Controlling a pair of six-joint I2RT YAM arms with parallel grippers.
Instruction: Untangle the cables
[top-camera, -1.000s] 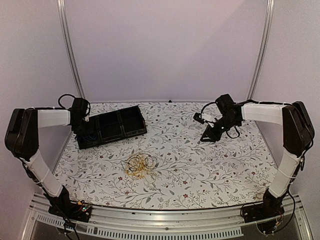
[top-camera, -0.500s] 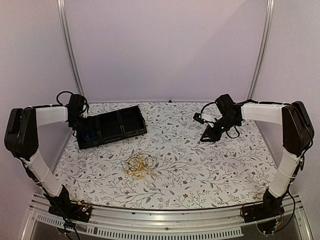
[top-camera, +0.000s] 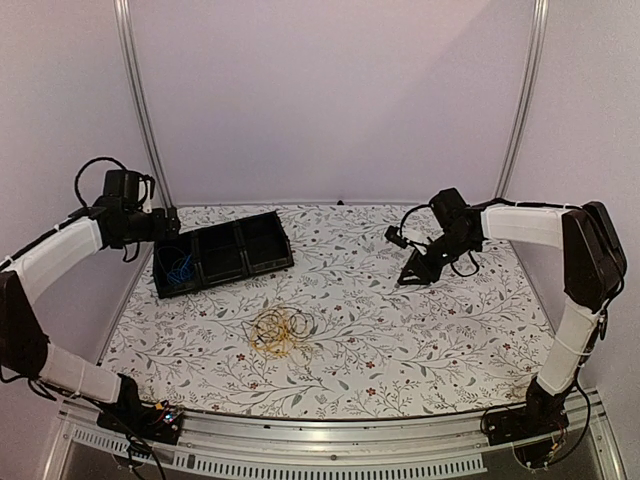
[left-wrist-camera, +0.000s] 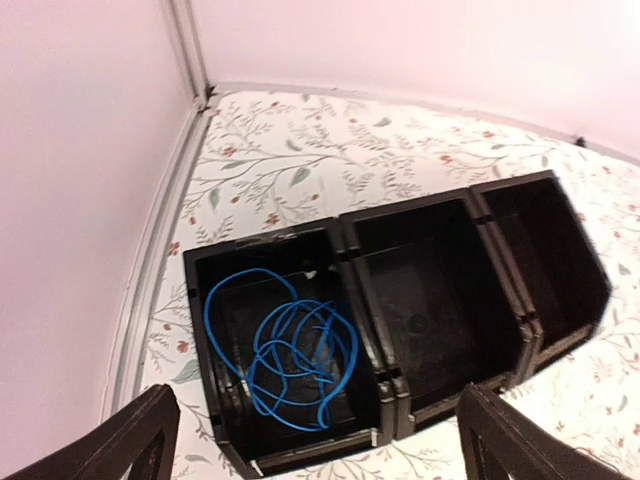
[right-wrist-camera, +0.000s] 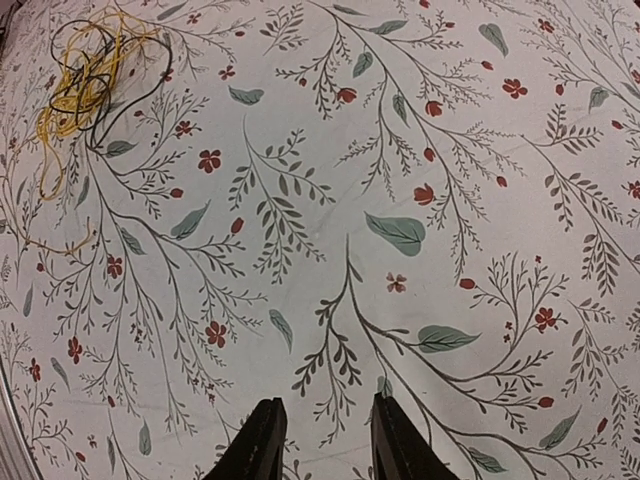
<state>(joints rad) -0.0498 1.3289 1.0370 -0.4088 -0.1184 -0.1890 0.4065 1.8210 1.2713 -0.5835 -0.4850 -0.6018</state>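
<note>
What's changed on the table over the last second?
The left gripper rose and drew back to the left, away from the tray. It is open and empty, and the blue cable lies in the tray's end compartment. The right gripper barely moved, and the yellow and black tangle stayed put.

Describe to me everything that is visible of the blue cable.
The blue cable is a thin, flexible wire of bright blue, with a smooth coating that looks like plastic. It lies slack in several loose, overlapping loops, one wider loop reaching toward the far wall. It rests wholly inside the left end compartment of the black tray, on its floor. Only the tray touches it. No plugs can be made out.
</note>
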